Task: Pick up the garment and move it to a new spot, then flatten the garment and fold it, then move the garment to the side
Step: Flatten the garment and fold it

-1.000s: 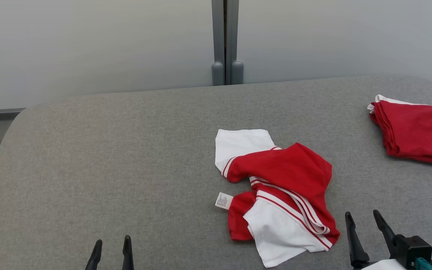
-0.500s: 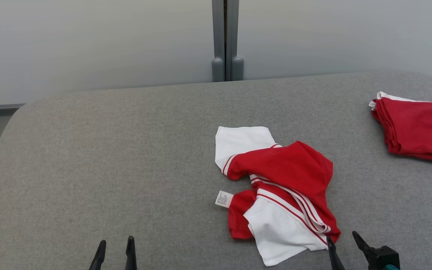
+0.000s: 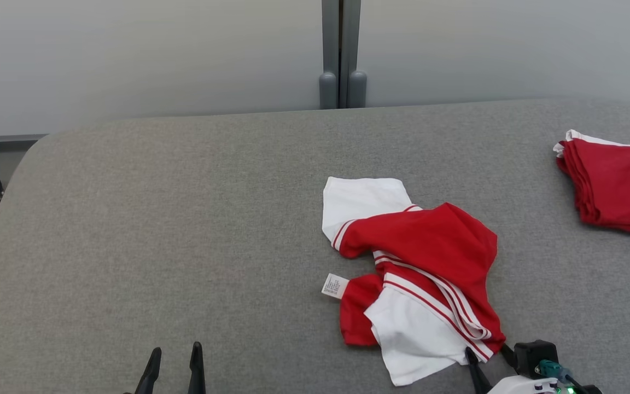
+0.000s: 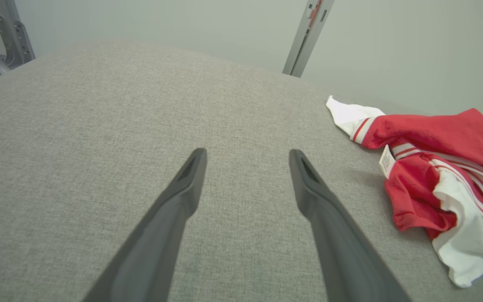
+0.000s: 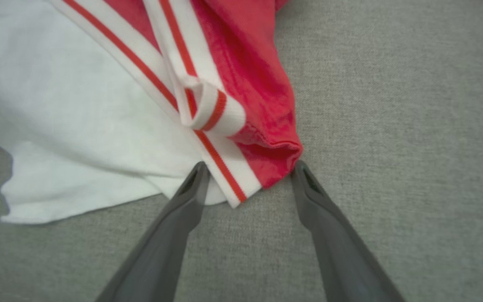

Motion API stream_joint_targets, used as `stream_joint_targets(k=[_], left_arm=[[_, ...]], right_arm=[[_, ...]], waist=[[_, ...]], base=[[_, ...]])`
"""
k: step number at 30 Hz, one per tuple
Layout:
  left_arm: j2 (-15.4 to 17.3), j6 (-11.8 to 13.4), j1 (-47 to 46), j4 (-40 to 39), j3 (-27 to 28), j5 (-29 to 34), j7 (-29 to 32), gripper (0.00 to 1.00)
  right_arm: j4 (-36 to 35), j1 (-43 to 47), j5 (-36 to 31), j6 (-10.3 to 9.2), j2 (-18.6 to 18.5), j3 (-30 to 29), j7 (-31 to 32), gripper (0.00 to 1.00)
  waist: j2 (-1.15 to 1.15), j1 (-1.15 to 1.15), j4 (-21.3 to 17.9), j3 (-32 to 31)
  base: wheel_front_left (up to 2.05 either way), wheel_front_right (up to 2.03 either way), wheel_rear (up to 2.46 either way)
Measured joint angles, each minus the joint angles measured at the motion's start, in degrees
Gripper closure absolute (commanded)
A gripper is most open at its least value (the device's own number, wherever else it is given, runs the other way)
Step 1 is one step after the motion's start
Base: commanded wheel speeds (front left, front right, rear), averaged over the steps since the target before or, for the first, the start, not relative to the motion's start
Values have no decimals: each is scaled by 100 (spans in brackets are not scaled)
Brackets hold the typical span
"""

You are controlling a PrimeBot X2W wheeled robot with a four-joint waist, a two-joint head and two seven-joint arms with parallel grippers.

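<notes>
Right gripper (image 5: 249, 167): jaws spread wide, nothing clamped. Tips straddle near-right corner of red-and-white jersey (image 5: 241, 96); striped hem and red fold lie between them, rest of cloth ahead of fingers. Jersey crumpled on grey padded worktop (image 3: 184, 219), right of middle, close to near edge. Long axis diagonal, from far-left white sleeve to near-right corner. Left gripper (image 4: 247, 157): wide open, empty, over bare worktop, jersey well off to its right. Right arm nearer. Folded red stack (image 3: 616, 186) at right edge, well apart.
</notes>
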Motion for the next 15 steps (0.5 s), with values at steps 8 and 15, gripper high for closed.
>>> stream_joint_targets(k=[8, 15], left_arm=[[0, 5, -22, 12, -7, -7, 0, 0], [0, 16, -36, 27, 34, -49, 1, 0]], right_arm=[[-152, -269, 494, -1, -11, 339, 14, 100], [-2308, -806, 1299, -1, 0, 1137, 1161, 100]], waist=[[0, 0, 80, 45], [0, 0, 31, -4]], base=[[0, 0, 0], [0, 0, 0]])
